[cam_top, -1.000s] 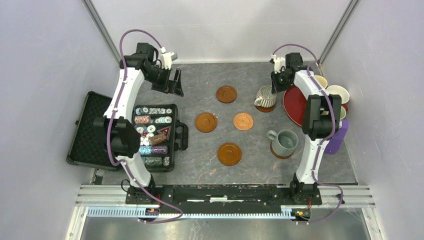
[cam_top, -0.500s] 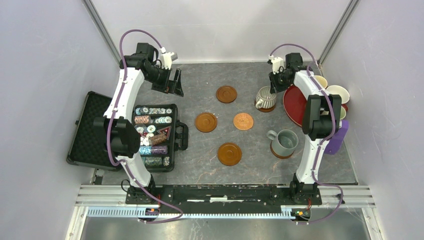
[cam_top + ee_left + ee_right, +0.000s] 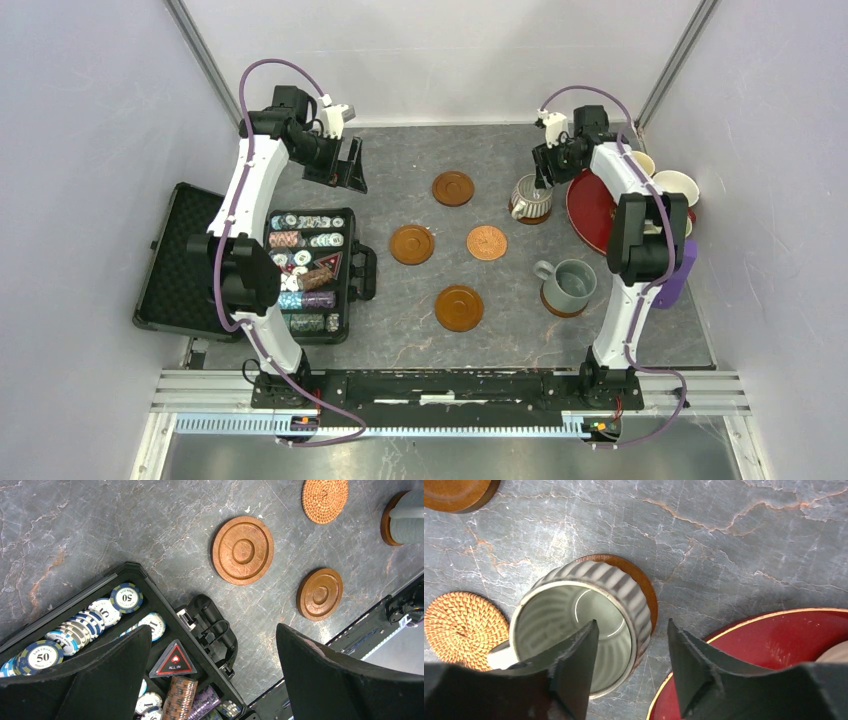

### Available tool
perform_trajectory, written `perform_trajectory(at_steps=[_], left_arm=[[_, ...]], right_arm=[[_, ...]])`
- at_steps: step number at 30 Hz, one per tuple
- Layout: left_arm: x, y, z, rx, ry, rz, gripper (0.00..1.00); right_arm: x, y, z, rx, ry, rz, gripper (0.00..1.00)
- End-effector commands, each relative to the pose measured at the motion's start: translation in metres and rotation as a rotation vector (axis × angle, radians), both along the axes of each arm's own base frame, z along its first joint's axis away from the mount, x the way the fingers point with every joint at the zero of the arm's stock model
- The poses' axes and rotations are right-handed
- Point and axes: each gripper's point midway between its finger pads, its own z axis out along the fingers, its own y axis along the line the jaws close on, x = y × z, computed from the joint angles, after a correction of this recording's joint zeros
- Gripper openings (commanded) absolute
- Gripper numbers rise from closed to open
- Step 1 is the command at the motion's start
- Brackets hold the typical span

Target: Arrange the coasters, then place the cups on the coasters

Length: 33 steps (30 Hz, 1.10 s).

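Right wrist view, right pincer (image 3: 632, 625) spread astride ribbed mug (image 3: 569, 607) rim, not pinching, left pincer (image 3: 212, 629) spread wide, empty.

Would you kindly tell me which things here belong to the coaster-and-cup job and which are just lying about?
Job: three bare wooden coasters; woven coaster; ribbed mug and grey-blue mug, each on a coaster; more cups at far right.
Lying about: poker chip case; red tray; purple object.
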Motion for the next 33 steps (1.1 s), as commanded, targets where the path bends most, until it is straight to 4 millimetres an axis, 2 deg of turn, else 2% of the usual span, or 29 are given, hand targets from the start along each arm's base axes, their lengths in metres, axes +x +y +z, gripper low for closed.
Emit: perform_trajectory(at_steps=[1,6,9,12,16,19,25,26,29,33], left_arm=[[0.001,-0.002,0.02,-0.031,-0.053,0.013,1.0],[0.002,0.0,0.022,-0.017,-0.071,0.0,1.0],[0.001,0.0,0.022,-0.016,-0.077,-0.011,1.0],[0.001,-0.001,0.021,-0.017,-0.078,-0.022,1.0],[0.0,-0.003,0.018,-0.026,-0.073,-0.031,1.0],[-0.001,-0.004,0.014,-0.04,-0.082,-0.033,1.0],[-0.004,-0.012,0.015,-0.094,-0.111,-0.025,1.0],[-0.004,-0.013,0.014,-0.105,-0.113,-0.022,1.0],[-0.004,-0.016,0.01,-0.126,-0.118,-0.002,1.0],[-0.004,-0.017,0.003,-0.148,-0.092,0.046,1.0]], right_arm=[[0.002,0.0,0.058,-0.001,-0.138,0.033,0.65],[-0.002,-0.01,0.105,-0.041,-0.252,0.031,0.8],[-0.008,-0.018,0.136,-0.076,-0.325,0.048,0.98],[-0.016,-0.033,0.157,-0.108,-0.355,0.06,0.98],[-0.025,-0.065,0.171,-0.113,-0.307,-0.001,0.98],[-0.039,-0.09,0.164,-0.113,-0.207,-0.116,0.98],[-0.096,-0.135,0.131,-0.111,-0.023,-0.421,0.89],[-0.104,-0.139,0.131,-0.119,-0.021,-0.468,0.88],[-0.121,-0.141,0.113,-0.107,0.047,-0.56,0.83],[-0.123,-0.142,0.096,-0.064,0.085,-0.692,0.81]])
